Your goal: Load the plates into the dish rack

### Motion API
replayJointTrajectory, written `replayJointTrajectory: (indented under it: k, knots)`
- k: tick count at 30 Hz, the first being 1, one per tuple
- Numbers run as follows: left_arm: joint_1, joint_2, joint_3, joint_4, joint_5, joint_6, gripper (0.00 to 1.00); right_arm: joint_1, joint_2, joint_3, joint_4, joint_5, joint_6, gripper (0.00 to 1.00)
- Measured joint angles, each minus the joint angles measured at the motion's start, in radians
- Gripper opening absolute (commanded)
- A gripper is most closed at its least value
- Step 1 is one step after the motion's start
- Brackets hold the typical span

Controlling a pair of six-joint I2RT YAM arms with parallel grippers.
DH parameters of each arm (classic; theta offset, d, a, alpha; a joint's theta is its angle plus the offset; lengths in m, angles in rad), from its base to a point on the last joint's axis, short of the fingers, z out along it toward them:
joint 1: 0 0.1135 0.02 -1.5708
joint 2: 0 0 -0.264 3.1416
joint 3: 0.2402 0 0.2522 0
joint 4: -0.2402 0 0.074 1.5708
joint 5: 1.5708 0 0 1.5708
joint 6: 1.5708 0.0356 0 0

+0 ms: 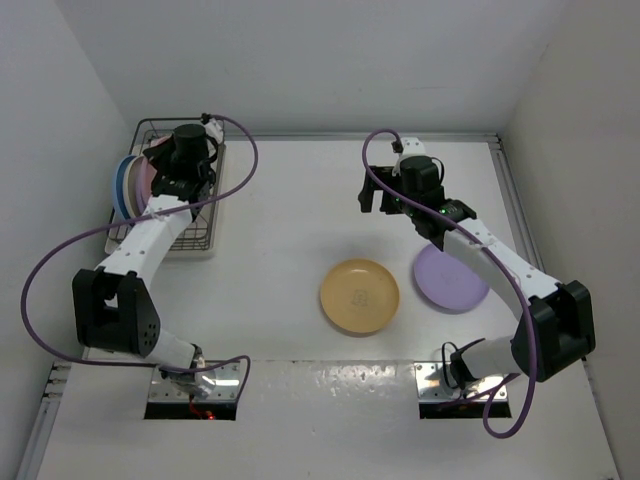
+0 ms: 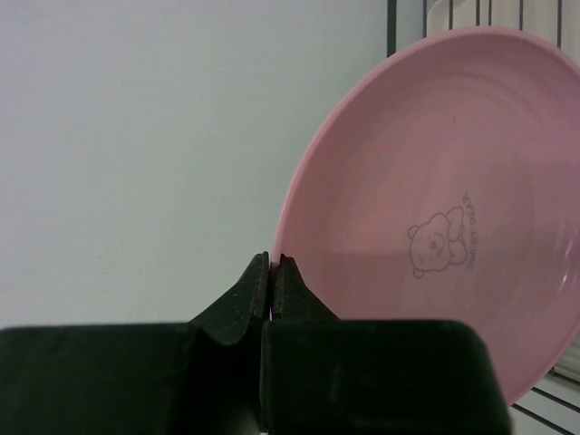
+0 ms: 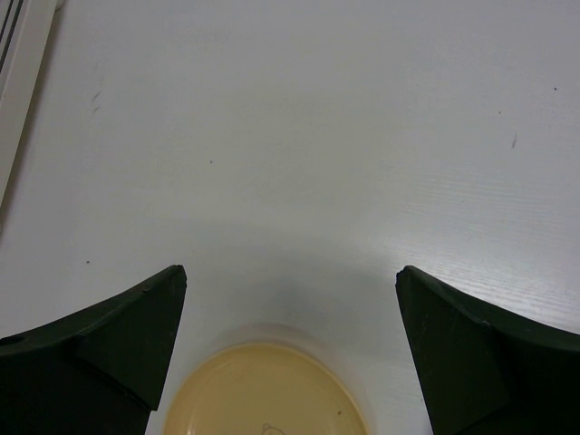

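The dish rack stands at the far left of the table. My left gripper is over it, shut on the rim of the pink plate, which stands on edge in the rack. In the left wrist view the fingers pinch the edge of the pink plate, which bears a small bear drawing. A blue plate stands on edge farthest left in the rack. An orange plate and a lavender plate lie flat mid-table. My right gripper is open and empty, above the table behind the orange plate.
White walls close in the table on the left, back and right. Rack wires show behind the pink plate in the left wrist view. The right arm reaches over the lavender plate's far edge.
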Motion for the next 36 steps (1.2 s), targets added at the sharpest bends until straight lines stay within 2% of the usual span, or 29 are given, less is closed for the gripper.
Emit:
replayJointTrajectory:
  k: [17,21,22,24,25,28,36]
  knots:
    - [-0.05,0.095,-0.049,-0.04,-0.048,-0.18,0.02,0.0,-0.016,0.0,-0.022,0.026,0.0,0.99]
    - [-0.051,0.108,-0.057,-0.03,-0.055,-0.192,0.26,-0.003,-0.018,0.0,-0.022,0.029,-0.001,0.99]
    - [-0.051,0.109,-0.056,-0.031,-0.057,-0.193,0.26,-0.003,-0.019,0.0,-0.022,0.029,-0.002,0.99]
    - [-0.052,0.12,-0.05,-0.041,-0.063,-0.203,0.32,-0.007,-0.019,0.0,-0.023,0.027,-0.005,0.99]
    - [-0.052,0.129,-0.041,-0.05,-0.068,-0.207,0.5,-0.009,-0.019,0.0,-0.025,0.027,-0.007,0.99]
    - [-0.052,0.147,0.0,-0.086,-0.087,-0.217,0.8,-0.028,-0.019,0.0,-0.032,0.017,-0.011,0.99]
    - [-0.082,0.145,0.143,-0.101,-0.132,-0.185,0.86,-0.092,-0.018,0.036,-0.064,-0.002,-0.014,0.99]
